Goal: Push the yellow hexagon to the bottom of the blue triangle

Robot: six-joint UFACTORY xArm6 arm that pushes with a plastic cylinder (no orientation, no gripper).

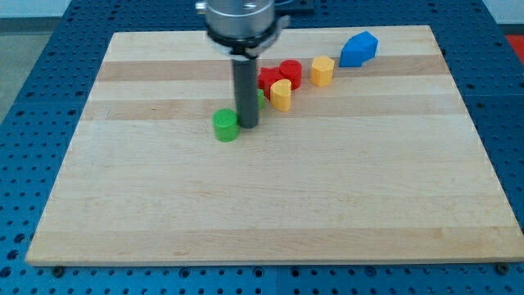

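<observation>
On the board (270,213), two yellow blocks (281,95), two blue blocks (358,49)

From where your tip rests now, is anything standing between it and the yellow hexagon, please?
Yes. My tip sits beside the green cylinder, and the other yellow block plus the red blocks lie on the line toward the yellow hexagon. The blue blocks sit just beyond.

Red blocks (280,76) and a yellow block (282,94) crowd the yellow hexagon's (322,70) left.
</observation>
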